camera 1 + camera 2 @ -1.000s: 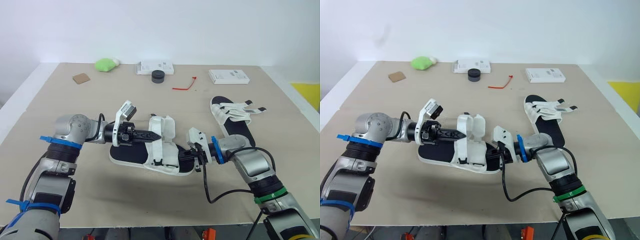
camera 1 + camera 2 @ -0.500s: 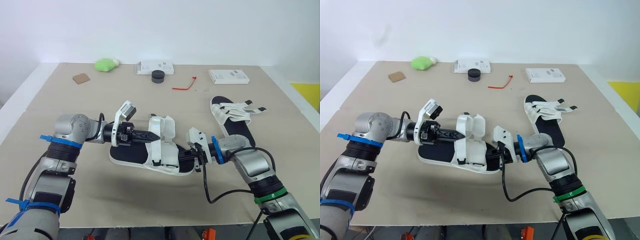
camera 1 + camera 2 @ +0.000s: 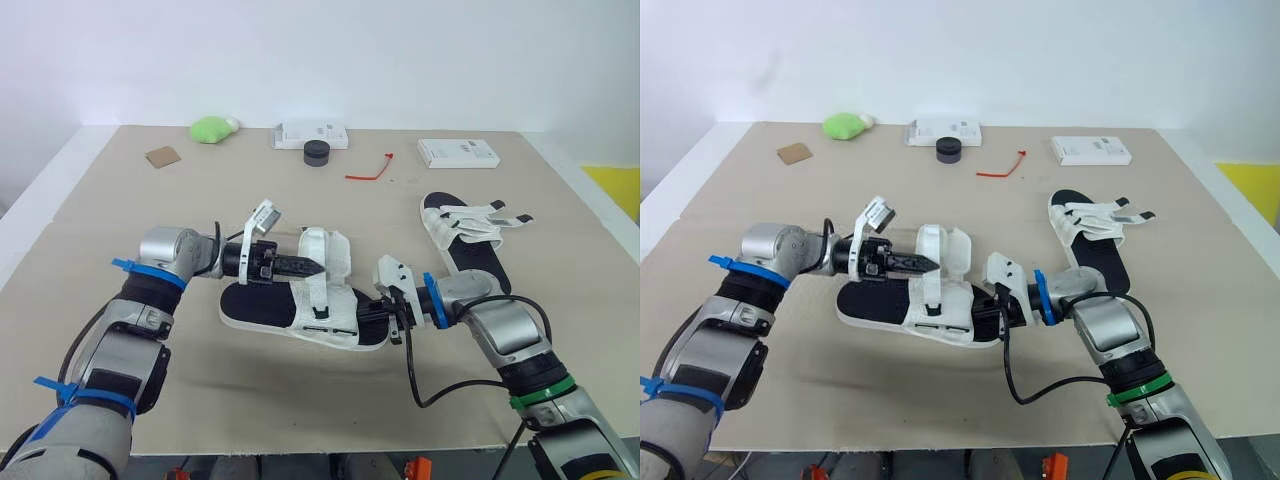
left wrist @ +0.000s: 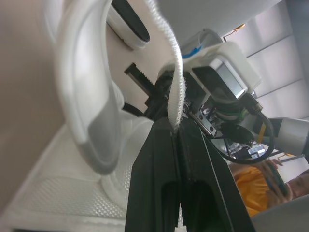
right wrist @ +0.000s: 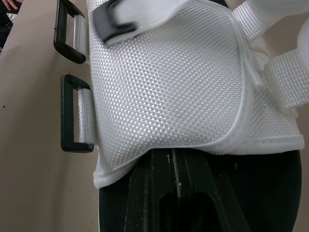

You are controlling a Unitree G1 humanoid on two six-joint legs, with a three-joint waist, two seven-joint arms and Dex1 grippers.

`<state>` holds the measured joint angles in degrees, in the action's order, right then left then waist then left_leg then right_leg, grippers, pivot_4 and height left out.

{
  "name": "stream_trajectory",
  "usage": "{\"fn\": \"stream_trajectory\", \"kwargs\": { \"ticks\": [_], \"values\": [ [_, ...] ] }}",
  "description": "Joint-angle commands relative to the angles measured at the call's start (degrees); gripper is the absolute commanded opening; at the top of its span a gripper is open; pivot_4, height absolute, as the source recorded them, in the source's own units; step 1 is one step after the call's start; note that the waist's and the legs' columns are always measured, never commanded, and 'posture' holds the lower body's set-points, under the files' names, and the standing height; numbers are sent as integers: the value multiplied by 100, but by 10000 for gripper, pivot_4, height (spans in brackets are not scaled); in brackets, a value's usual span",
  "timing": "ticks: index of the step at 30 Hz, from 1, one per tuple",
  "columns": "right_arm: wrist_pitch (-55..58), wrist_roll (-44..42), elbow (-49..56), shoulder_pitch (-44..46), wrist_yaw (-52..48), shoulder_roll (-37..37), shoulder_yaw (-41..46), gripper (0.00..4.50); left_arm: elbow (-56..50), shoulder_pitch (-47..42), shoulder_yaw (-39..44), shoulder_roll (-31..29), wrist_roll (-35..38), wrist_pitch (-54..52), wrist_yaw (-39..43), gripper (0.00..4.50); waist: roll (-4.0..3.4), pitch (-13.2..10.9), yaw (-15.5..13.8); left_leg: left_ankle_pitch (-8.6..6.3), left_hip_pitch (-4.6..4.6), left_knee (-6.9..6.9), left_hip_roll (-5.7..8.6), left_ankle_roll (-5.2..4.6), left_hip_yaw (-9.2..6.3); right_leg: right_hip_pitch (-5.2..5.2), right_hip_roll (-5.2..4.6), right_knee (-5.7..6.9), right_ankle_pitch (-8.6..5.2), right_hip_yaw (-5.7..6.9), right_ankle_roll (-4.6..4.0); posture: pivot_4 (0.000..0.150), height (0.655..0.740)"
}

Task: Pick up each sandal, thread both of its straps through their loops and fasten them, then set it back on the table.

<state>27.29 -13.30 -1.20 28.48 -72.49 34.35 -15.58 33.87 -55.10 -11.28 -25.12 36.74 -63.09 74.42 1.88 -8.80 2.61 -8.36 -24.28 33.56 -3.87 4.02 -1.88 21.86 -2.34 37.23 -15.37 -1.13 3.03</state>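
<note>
Centre frame: near sandal [image 3: 262, 306] lies on the bench [image 3: 150, 220]. Right fingers [image 5: 159, 193] are closed, tips tucked under its upper. Left fingers [image 4: 161, 159] are pinched shut on one raised strap [image 4: 176, 96], not yet through its loop [image 5: 66, 113]. Farther right: second sandal [image 3: 478, 258], straps loose, untouched.

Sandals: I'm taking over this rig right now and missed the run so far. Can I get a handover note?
Left gripper: shut on a white strap of the near black-soled sandal with white woven upper, holding it raised.
Right gripper: shut, tips tucked under that upper at the sandal's right end.
Second black-and-white sandal: flat on the tan table, far right, strap ends loose.
Done: nothing fastened; both black plastic loops sit empty.
Left: thread and fasten both straps on each sandal, then set it down.
</note>
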Motion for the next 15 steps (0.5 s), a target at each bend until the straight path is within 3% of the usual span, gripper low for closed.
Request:
{"fn": "stream_trajectory", "kwargs": {
  "ticks": [1, 7, 15],
  "values": [
    [221, 216, -240, -249, 71, 42, -352, 0, 7, -118, -38, -77, -98, -16, 368, 122, 0, 0, 0, 0, 0, 0, 0, 0, 0, 0, 0, 0, 0, 0, 0, 1500, 7400],
    [243, 197, -230, -259, 68, 53, -335, 0, -478, 5, -131, -334, 31, -507, 830, 122, -1, 0, 1, 0, -1, 0, 0, 0, -1, 1, 0, 4, 0, 0, 0, 1500, 7400],
    [245, 196, -228, -261, 70, 53, -334, 0, -573, 36, -97, -344, -5, -595, 866, 122, -1, 0, -2, 0, 0, 1, 0, 0, -1, 0, 0, 5, 0, -1, 0, 1500, 7400]
  ]
}}
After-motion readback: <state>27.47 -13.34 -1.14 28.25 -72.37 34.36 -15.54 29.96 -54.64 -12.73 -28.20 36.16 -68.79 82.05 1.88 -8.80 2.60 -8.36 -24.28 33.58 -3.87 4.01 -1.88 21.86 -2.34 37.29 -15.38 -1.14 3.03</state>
